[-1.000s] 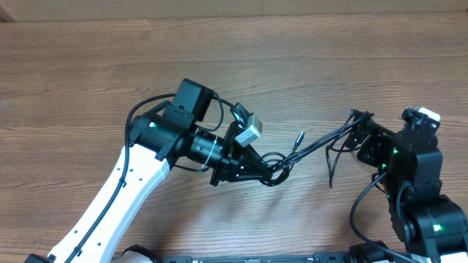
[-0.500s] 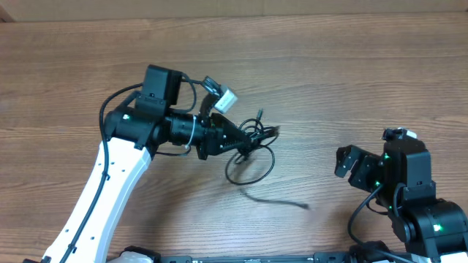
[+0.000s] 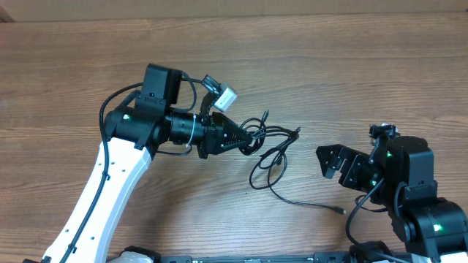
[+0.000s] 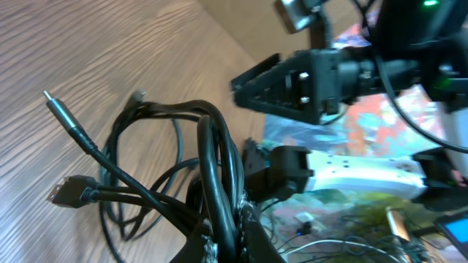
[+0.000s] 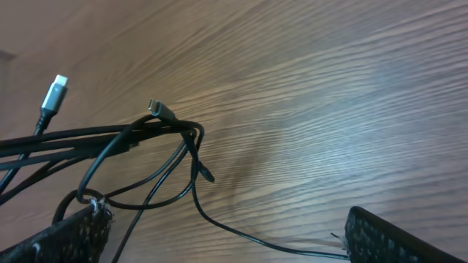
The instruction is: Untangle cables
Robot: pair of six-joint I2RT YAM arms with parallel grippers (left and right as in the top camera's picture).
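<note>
The cables (image 3: 272, 132) are thin black cords bunched at my left gripper (image 3: 247, 139), which is shut on them just left of the table's middle. Plug ends fan out to the right, a loop (image 3: 268, 166) hangs above the wood, and one strand trails to a plug (image 3: 338, 210). In the left wrist view the cables (image 4: 212, 146) run straight down into my left gripper (image 4: 232, 241). My right gripper (image 3: 335, 164) stands wide open to the right of the loop, holding nothing. In the right wrist view one cable strand (image 5: 256, 239) runs across between the spread fingers of my right gripper (image 5: 225, 215).
The wooden table (image 3: 329, 66) stretches round the cables on all sides. Its far edge meets a pale wall (image 3: 219, 9) at the top. The left arm's white link (image 3: 110, 197) crosses the front left. One plug tip points up-right and another up-left in the right wrist view.
My left gripper pulled the bundle up and left, off the right gripper it had stretched to. Strands then fell loose to the right. My right gripper moved lower and leftward.
</note>
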